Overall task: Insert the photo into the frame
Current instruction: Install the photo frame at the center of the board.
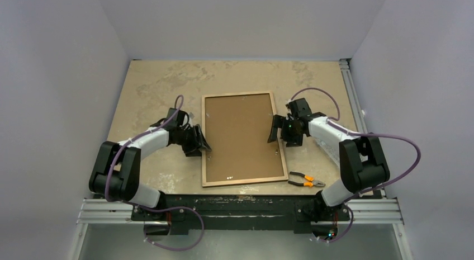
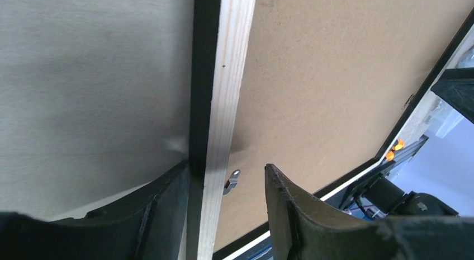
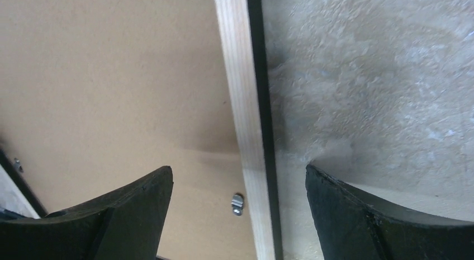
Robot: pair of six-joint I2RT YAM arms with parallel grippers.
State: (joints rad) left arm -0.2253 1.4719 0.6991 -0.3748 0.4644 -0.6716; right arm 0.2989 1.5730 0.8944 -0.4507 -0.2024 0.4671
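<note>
Two end effectors (image 1: 205,147) (image 1: 274,130) straddle opposite frame (image 1: 244,182) rails.

Robot lab test cell: plain white walls (image 1: 67,58) box in a mottled table (image 1: 156,81); two arms (image 1: 151,138) bolted to an aluminium rail (image 1: 112,211).

Counted: one frame (image 1: 246,180), one backing board (image 1: 240,134), one pliers (image 1: 306,180) lower right; two grippers: left gripper (image 1: 205,148), right gripper (image 1: 275,131).
</note>
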